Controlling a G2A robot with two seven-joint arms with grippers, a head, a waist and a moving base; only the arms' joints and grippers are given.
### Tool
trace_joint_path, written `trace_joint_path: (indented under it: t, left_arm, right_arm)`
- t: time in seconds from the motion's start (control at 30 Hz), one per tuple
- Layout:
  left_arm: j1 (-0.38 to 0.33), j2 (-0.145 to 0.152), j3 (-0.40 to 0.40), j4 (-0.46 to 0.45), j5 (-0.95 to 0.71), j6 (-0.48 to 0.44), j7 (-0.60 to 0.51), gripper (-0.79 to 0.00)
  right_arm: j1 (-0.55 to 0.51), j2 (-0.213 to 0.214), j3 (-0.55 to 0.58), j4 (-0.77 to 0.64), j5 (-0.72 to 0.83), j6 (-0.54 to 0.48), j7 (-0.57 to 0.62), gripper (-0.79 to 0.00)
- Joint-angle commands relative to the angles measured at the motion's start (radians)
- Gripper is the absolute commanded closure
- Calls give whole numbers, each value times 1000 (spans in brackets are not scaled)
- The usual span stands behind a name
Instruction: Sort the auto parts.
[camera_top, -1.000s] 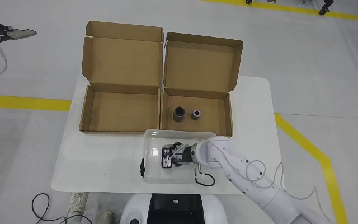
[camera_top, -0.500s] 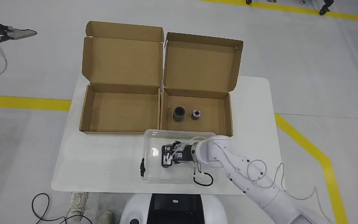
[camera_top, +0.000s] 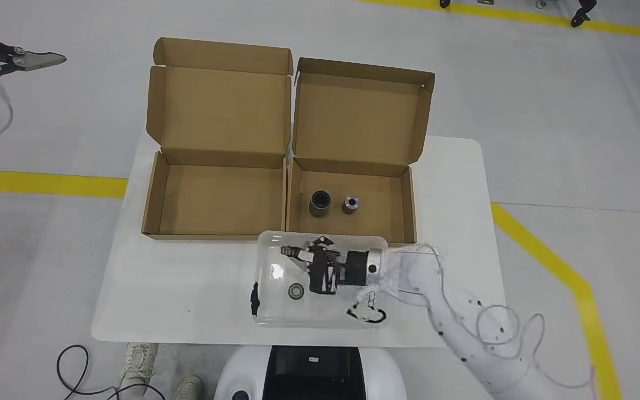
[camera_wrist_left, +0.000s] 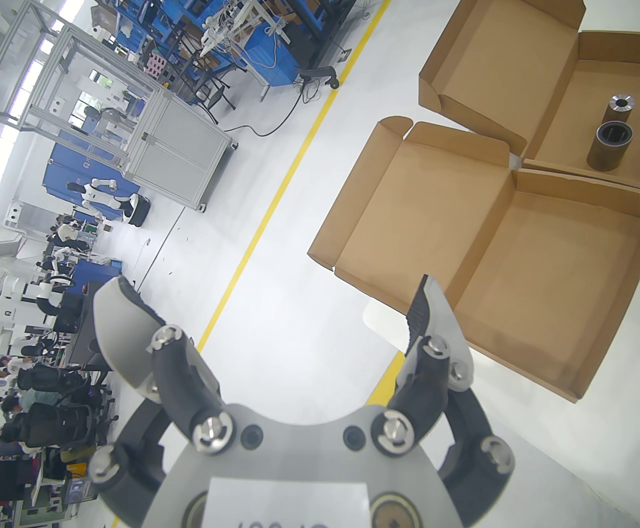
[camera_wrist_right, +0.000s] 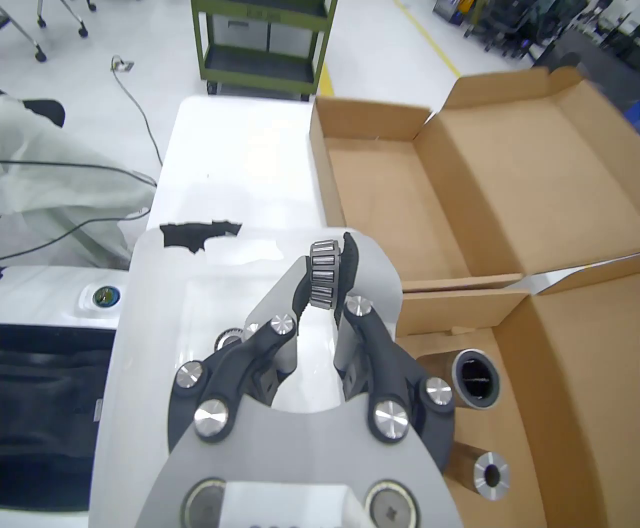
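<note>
Currently, entries as we logged them:

1. Right gripper (camera_wrist_right: 325, 267): clamped on 1 bearing (camera_wrist_right: 321, 280), which was pinched between both pads and held above the tray (camera_top: 265, 262), clear of its floor.
2. Change: 1 second before, this gripper sat low in the tray, fingers down among the parts. It had since risen and its wrist had turned toward the boxes. We judged the pick complete and the carry as the step in hand.
3. Bearing attitude: the ring stood on edge, with its rollers stacked in a column along the fingers. Its bore axis ran from pad to pad, and its broad dimension lay along the finger length, pointing toward the left box (camera_top: 215, 200).
4. Second bearing (camera_top: 296, 290): lay in the tray, just beside the gripper.
5. Right box (camera_top: 385, 205): held 2 cylinders (camera_top: 320, 202), upright and near each other. We therefore judged the left box the likelier home for bearings.
6. Left gripper (camera_wrist_left: 270, 300): fingers spread wide, holding nothing, out past the table edge near the left box.
</note>
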Motion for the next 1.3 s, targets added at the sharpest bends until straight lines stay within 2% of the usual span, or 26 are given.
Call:
trace_joint_path:
  t: [0.0,0.27,0.53,0.8,0.93,1.27]
  left_arm:
    - [0,0,0,0,0,0,0,-785]
    - [0,0,0,0,0,0,0,-785]
    - [0,0,0,0,0,0,0,-785]
    - [0,0,0,0,0,0,0,-785]
    - [0,0,0,0,0,0,0,-785]
    - [0,0,0,0,0,0,0,-785]
  right_arm:
    - [-10,4,21,-49,7,7,-38,0]
    - [27,6,83,-142,82,3,-198,0]
    - [108,-4,103,-180,126,45,-171,0]
    - [208,-21,107,-157,222,30,-305,0]
    - [265,-29,102,-140,220,8,-360,0]
    - [328,-45,86,-150,217,33,-383,0]
